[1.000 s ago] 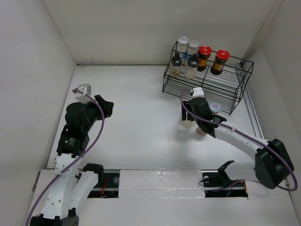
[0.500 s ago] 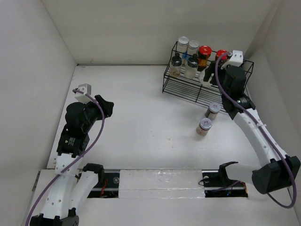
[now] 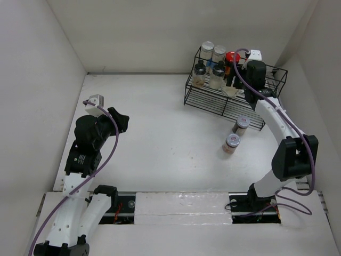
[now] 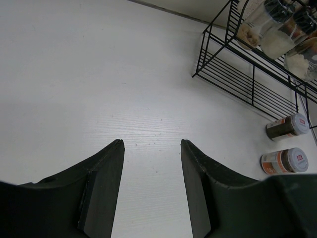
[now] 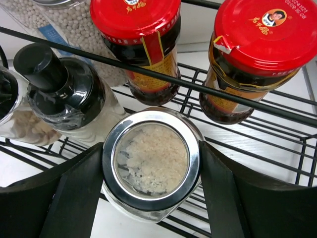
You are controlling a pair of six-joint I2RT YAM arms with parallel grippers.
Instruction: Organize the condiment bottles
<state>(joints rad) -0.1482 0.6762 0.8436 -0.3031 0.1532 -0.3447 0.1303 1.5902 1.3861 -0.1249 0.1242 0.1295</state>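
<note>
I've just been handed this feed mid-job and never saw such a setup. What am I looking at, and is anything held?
Two robot arms stand at the near edge of a white table, each ending in a two-finger claw. The overhead picture looks down from behind them; the other two come from wrist cameras. The left claw is open and empty over bare table. The right claw grips a clear jar of pale grains at the black wire rack, in front of two red-capped bottles and beside a black-capped bottle. Two small jars sit on the table near the rack.
</note>
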